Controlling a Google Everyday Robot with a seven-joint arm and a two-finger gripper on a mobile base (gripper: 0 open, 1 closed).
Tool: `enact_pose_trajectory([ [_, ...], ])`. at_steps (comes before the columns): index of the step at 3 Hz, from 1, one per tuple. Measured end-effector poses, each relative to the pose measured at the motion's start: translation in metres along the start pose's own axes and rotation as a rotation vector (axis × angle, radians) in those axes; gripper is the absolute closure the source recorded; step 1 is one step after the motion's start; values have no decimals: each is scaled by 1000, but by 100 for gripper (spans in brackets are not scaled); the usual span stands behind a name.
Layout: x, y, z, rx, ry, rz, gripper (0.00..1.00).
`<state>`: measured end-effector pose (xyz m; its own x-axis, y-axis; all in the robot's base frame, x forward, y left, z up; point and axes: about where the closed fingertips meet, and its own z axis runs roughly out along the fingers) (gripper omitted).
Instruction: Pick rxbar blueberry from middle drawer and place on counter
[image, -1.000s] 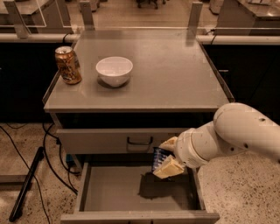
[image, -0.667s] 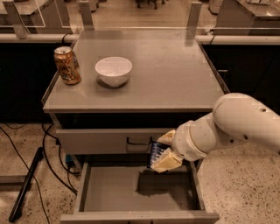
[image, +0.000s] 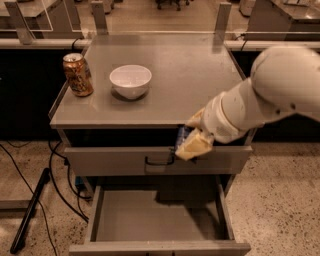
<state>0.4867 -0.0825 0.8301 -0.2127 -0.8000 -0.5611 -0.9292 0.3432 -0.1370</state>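
The gripper (image: 194, 136) hung before the upper drawer front (image: 115, 161), above the open middle drawer (image: 150, 220) and just below the front edge of the desk (image: 190, 75) — its jaws clamped on the rxbar blueberry (image: 182, 137). The bar was mostly hidden; its visible blue part ran roughly upright. The desk lay above and behind the bar, so the placement probably required a lift over the edge first.

A lab-like test space is suggested: a grey metal drawer cabinet (image: 100, 161) is stood on a speckled floor (image: 280, 200), with cables (image: 55, 170) trailed beside it (desks (image: 285, 15) are seen behind). The gripper (image: 192, 142) is held just below the counter's (image: 200, 75) front edge, clamped on the rxbar blueberry (image: 181, 135).
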Motion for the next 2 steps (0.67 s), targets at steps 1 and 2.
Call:
enact_pose_trajectory([
  [1, -24, -38, -17, 50, 23, -24, 100],
  [2, -51, -84, -1, 77, 29, -60, 100],
])
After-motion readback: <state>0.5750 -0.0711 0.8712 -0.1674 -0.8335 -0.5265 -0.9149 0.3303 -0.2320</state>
